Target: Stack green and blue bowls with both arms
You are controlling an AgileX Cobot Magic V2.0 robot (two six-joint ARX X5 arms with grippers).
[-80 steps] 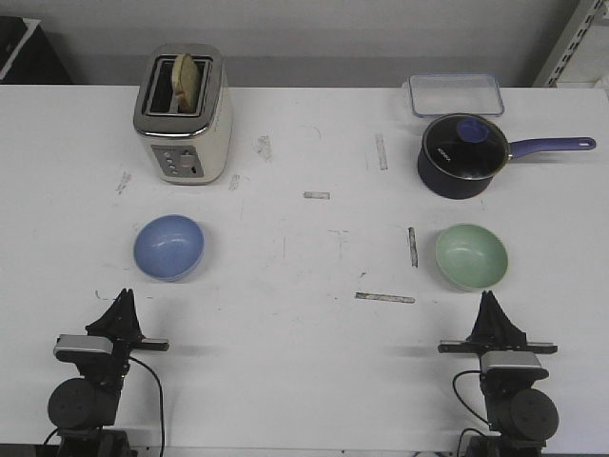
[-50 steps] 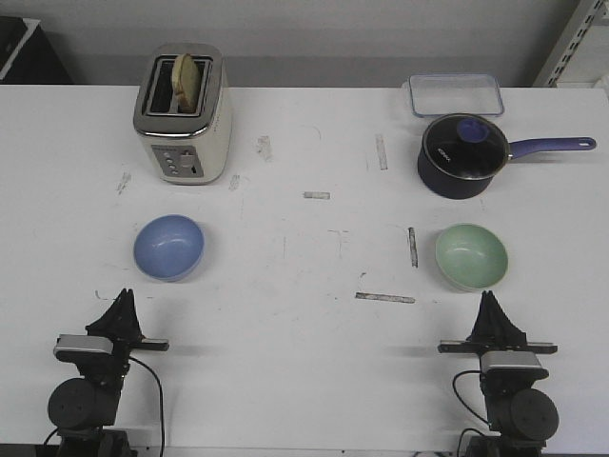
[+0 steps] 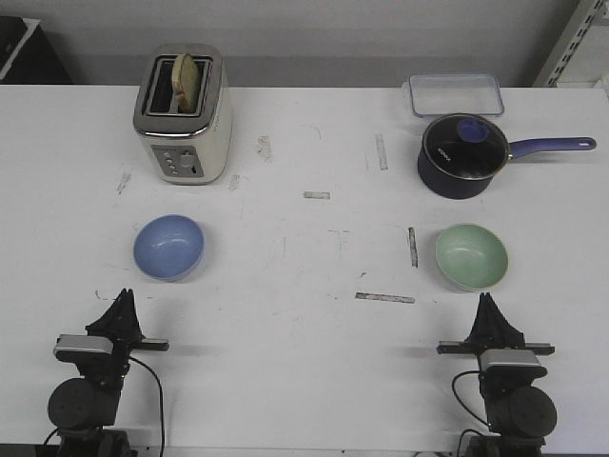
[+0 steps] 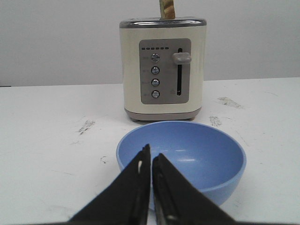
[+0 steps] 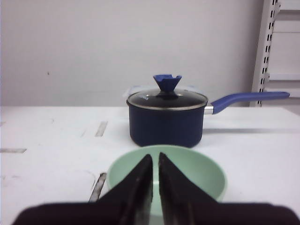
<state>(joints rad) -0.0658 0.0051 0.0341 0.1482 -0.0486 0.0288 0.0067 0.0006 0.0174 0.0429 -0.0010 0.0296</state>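
Note:
The periwinkle blue bowl sits upright on the left of the white table; it also shows in the left wrist view. The pale mint green bowl sits upright on the right; it also shows in the right wrist view. My left gripper rests near the front edge, a little short of the blue bowl, jaws shut and empty. My right gripper rests just short of the green bowl, jaws shut and empty.
A cream toaster with bread in it stands behind the blue bowl. A dark navy saucepan with glass lid and blue handle stands behind the green bowl. A clear plastic container lies at the back right. Tape marks dot the table middle.

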